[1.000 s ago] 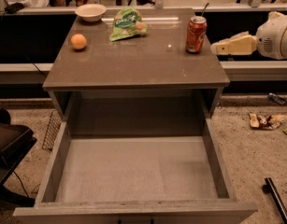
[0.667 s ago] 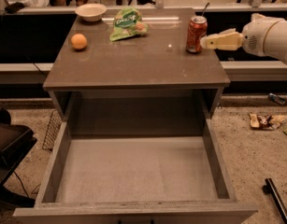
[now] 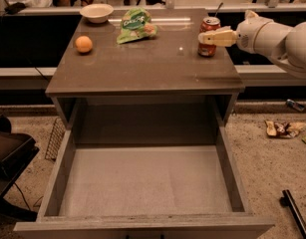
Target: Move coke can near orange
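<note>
The red coke can (image 3: 208,25) stands upright near the right back of the brown table top (image 3: 142,66). The orange (image 3: 83,44) lies near the left edge of the table top, far from the can. My gripper (image 3: 206,38) reaches in from the right at the end of the white arm (image 3: 277,36). It is at the can, with its pale tip lying across the can's middle. The can stands on the table.
A white bowl (image 3: 96,12) sits at the back left and a green snack bag (image 3: 136,25) at the back middle. Below the table top an empty drawer (image 3: 142,183) stands pulled out. Litter (image 3: 283,129) lies on the floor at the right.
My gripper has moved left from beside the table's right edge to the coke can and now overlaps it. The can, orange, bag and bowl have not moved.
</note>
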`<state>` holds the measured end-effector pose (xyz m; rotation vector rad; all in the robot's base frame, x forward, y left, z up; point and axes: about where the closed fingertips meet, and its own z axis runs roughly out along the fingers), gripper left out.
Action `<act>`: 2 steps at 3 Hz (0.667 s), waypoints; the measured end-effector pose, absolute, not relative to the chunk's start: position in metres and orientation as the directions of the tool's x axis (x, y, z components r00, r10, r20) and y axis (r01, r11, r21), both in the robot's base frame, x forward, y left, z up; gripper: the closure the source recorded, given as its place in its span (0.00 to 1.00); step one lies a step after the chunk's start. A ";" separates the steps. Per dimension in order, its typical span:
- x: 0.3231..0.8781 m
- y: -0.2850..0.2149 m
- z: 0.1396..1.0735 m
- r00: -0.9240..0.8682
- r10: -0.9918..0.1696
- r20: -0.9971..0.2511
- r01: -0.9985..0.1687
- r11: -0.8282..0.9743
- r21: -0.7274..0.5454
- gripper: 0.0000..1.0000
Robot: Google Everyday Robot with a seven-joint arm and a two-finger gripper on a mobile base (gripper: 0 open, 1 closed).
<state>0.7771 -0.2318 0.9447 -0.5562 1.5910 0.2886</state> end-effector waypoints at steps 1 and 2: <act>0.803 -0.227 0.934 0.004 -0.176 -0.984 -0.518 0.842 -0.152 0.00; 0.822 -0.223 0.923 -0.004 -0.161 -0.987 -0.523 0.842 -0.135 0.00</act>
